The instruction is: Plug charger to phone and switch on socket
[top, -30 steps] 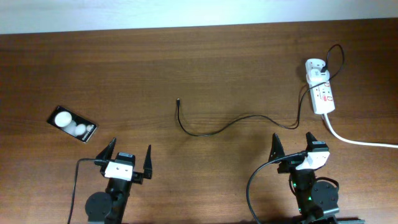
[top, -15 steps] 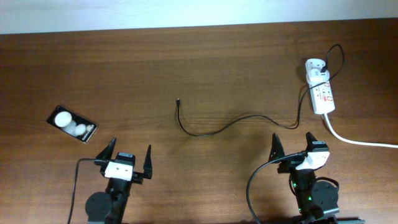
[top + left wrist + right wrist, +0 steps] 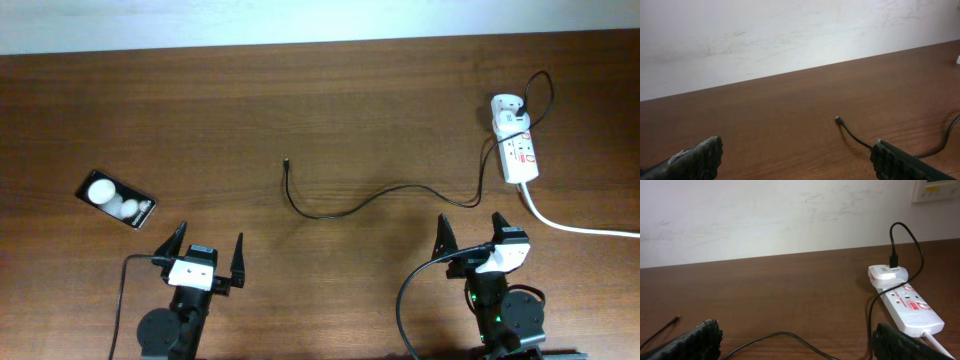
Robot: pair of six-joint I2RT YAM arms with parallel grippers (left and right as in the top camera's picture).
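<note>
The phone lies flat at the far left of the table, black with white round blobs. The charger cable runs from its small plug tip in a curve to the white adapter block, which sits in the socket, a white power strip with red marks, at the far right. The plug tip also shows in the left wrist view, and the socket in the right wrist view. My left gripper is open and empty near the front edge. My right gripper is open and empty, below the socket.
The power strip's thick white cord runs off the right edge. A white wall stands behind the table's far edge. A white panel hangs on the wall at the upper right.
</note>
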